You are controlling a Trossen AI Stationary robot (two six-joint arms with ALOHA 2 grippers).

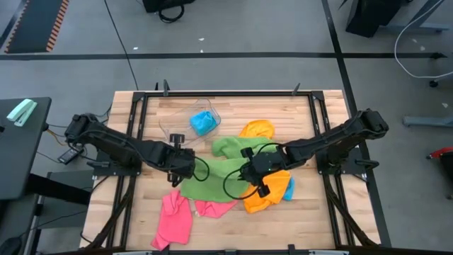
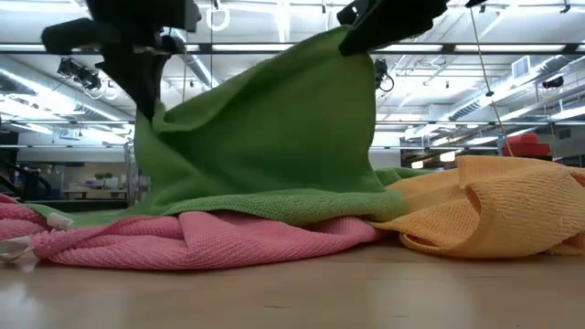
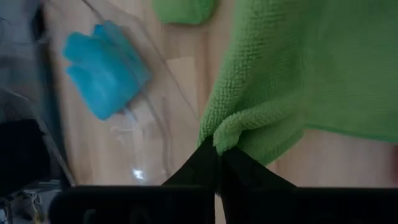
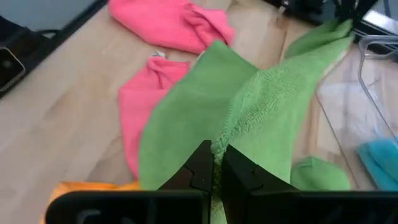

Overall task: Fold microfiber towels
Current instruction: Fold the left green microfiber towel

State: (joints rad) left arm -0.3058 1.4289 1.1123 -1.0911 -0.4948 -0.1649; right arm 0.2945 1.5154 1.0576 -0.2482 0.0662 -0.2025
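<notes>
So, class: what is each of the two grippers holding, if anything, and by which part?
Both pinch the same green microfiber towel: the left gripper at one corner, the right gripper on another edge, lifting it between them.

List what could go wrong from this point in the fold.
Both grippers, left and right, pinch only thin corners of the green towel, so a corner might slip free. Its lower edge drapes over the pink towels and may drag them along. The clear tub sits close behind and could get nudged.
</notes>
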